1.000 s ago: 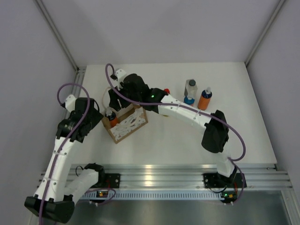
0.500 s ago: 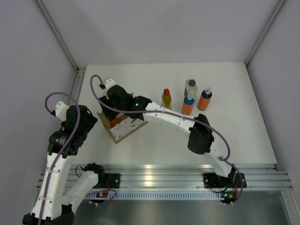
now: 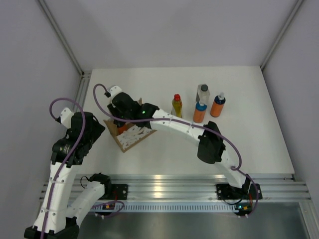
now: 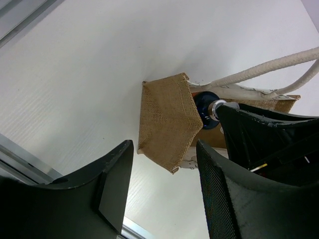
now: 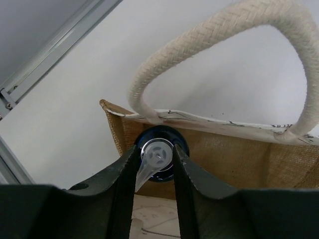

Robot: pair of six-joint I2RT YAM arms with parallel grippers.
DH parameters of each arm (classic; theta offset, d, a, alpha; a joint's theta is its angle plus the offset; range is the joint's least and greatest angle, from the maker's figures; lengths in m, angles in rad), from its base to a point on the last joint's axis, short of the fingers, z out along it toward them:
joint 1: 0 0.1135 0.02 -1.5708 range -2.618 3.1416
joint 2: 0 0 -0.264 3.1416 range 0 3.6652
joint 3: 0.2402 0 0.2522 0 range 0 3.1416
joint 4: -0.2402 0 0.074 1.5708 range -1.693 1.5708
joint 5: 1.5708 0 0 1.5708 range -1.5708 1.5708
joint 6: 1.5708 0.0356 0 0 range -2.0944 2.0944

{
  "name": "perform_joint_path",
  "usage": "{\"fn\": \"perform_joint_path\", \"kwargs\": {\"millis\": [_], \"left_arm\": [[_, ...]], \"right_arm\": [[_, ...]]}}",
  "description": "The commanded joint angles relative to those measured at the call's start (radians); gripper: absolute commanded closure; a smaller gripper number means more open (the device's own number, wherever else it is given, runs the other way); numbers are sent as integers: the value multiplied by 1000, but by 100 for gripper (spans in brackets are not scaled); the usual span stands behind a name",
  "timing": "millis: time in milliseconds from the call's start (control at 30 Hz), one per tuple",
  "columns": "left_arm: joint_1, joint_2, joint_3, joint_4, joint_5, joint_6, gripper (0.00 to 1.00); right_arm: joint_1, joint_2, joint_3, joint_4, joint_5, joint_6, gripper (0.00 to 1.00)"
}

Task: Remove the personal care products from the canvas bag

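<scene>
Tan canvas bag (image 3: 134, 134) sits on the left part of the table (image 3: 239, 144), turned at an angle, with its white leaf-patterned side facing near and right. The right arm reaches across from the right side. The right tool (image 5: 155, 149) is down in the bag's open mouth, open around the pale nozzle of a dark-capped bottle (image 5: 160, 155) that stands inside at the bag's left end. One finger stands on each side of the nozzle, not yet pressing. A white rope handle (image 5: 199, 25) arches over just beyond it.

The left tool (image 4: 163, 147) hangs just left of the bag, released, its fingers spread with nothing between them.

Four bottles stand upright on the table to the right of the bag, apart from it. Nearest the bag is a yellow bottle (image 3: 176, 105) with a red cap. Next is an orange bottle with a blue cap (image 3: 199, 112), and a clear bottle (image 3: 202, 92) with a grey cap stands just beyond it. An orange bottle with a white cap (image 3: 217, 105) is farthest right.
</scene>
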Motion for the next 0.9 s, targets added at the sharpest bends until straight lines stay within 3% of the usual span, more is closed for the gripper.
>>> {"fn": "perform_joint_path", "kwargs": {"millis": [0,233,400,867], "left_arm": [[2,-2,-1,1,17,18,42],[2,-2,9,3,25,24,42],[2,-3,6,1,31,29,41],[2,-11,12,1,28,36,41]], "right_arm": [[19,10,59,-7,8,-40,68],[19,12,50,-7,-1,-45,71],[22,9,30,-7,-5,-46,66],[27,16,-4,-7,-5,-54,73]]}}
